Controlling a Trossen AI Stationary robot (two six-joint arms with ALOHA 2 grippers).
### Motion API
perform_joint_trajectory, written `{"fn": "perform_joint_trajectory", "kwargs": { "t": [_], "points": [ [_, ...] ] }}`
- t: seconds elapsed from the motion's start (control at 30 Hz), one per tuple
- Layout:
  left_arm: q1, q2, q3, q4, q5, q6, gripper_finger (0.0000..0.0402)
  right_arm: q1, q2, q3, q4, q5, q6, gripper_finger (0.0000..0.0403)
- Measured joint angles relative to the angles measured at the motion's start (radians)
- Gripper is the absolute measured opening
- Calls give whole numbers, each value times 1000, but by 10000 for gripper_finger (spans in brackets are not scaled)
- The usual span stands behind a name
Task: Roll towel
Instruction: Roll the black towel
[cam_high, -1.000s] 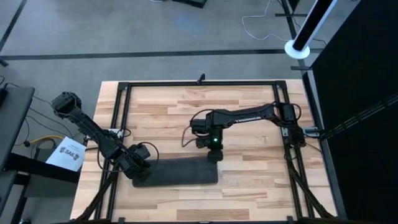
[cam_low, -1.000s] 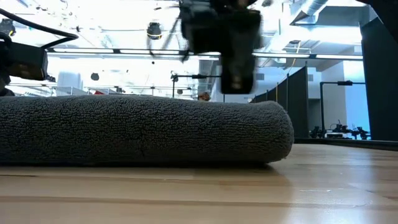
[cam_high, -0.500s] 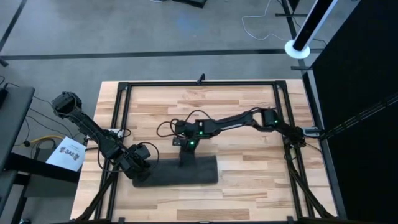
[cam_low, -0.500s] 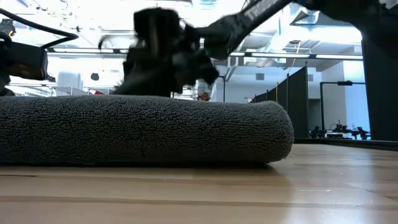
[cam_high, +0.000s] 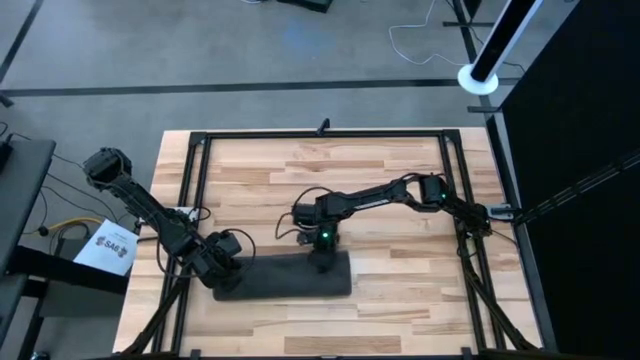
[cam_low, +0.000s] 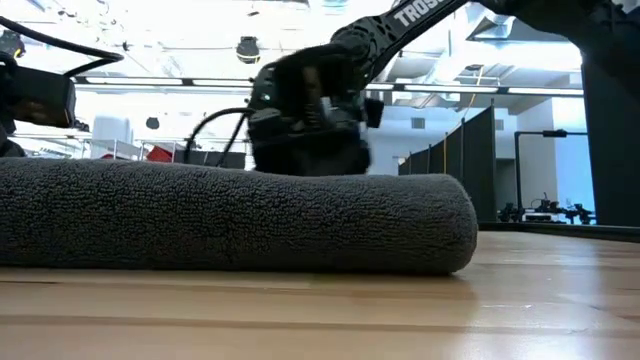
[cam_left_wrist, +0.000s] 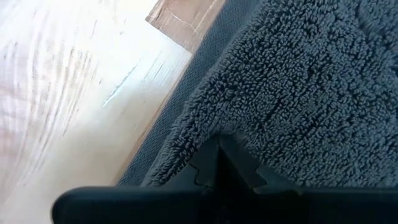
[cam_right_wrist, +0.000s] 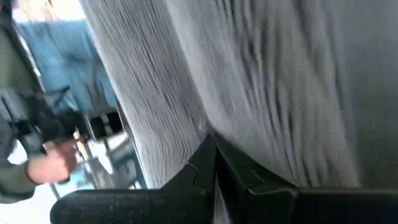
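Task status: the single dark charcoal-grey terry cloth towel (cam_high: 290, 276) already lies as one long, thick roll along the near edge of the light wooden slatted table (cam_high: 400, 300), its right end rounded and closed in the low view. Judged from this, rolling is largely complete; what appears to remain is tightening or squaring the roll and withdrawing both arms.

Left pincer (cam_high: 226, 272): positioned at the roll's left end. The left wrist view shows its fingers meeting at a point against the terry pile, clenched on the towel edge.

Right pincer (cam_high: 322, 257): positioned at the roll's far edge, right of the middle, pointing down. Its fingers meet in the right wrist view; whether cloth lies between them cannot be told.

Count: one towel, one table, two arms.
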Motion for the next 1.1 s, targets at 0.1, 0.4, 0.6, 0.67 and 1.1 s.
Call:
{"fn": "perform_joint_trajectory", "kwargs": {
  "t": [0.1,0.4,0.6,0.67,1.1],
  "points": [
    [-28,0,1,-17,-9,-27,0,2,-15,-32,-52,6,-46,0],
    [-56,-9,14,-48,-16,-51,0,5,-28,-93,-47,41,-89,0],
    [-58,-65,139,-217,27,10,0,4,-28,-97,-47,63,-91,0],
    [-59,-71,187,-326,27,9,0,5,-28,-97,-49,73,-92,0],
    [-95,-41,121,-175,-3,59,0,22,-28,-97,-81,95,-98,0]
  ]
}}
